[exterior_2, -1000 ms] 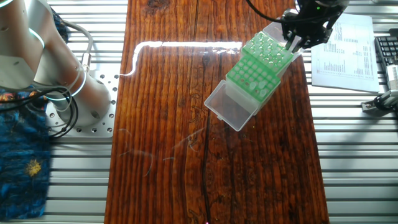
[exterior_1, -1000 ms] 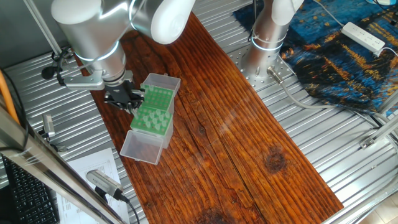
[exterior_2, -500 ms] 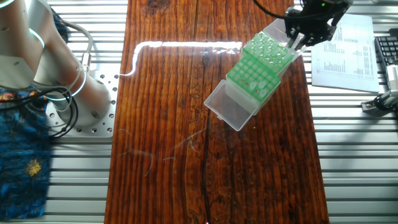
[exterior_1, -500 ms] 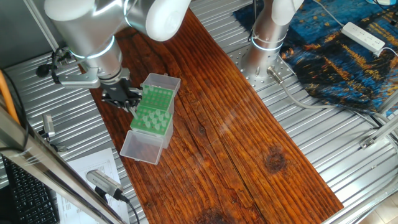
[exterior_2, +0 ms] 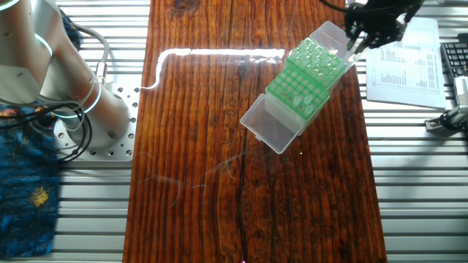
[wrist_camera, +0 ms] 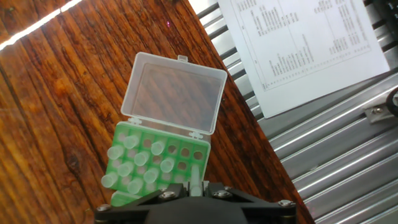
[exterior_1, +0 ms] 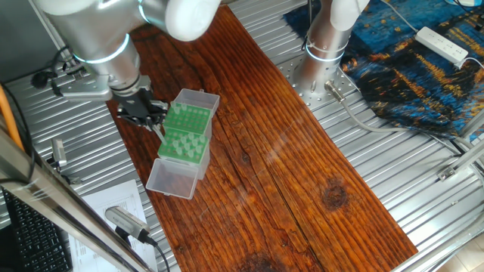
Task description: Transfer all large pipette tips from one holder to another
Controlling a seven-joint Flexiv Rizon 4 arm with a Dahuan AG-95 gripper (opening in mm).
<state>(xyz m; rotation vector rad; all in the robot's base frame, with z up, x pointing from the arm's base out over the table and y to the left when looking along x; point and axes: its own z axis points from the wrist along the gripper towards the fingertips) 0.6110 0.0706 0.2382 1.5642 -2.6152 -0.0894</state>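
The end effector [wrist_camera: 196, 186] is gripping one large pipette tip [wrist_camera: 194, 176] between its fingers, hanging just over the green rack [wrist_camera: 186, 142] where the remaining tips [wrist_camera: 134, 168] are standing.

On the table [exterior_2: 219, 146], two racks sit end to end near one long edge, each with its lid folded out flat at the outer end. In the hand view, the near rack [wrist_camera: 158, 163] holds pipette tips [wrist_camera: 138, 167] standing in rows, its lid [wrist_camera: 174, 92] lying beyond it. The gripper [exterior_2: 356, 45] hangs above the far rack's [exterior_2: 316, 64] outer corner. A printed sheet [exterior_2: 406, 55] lies on the slatted surface just beside the table, off that corner.
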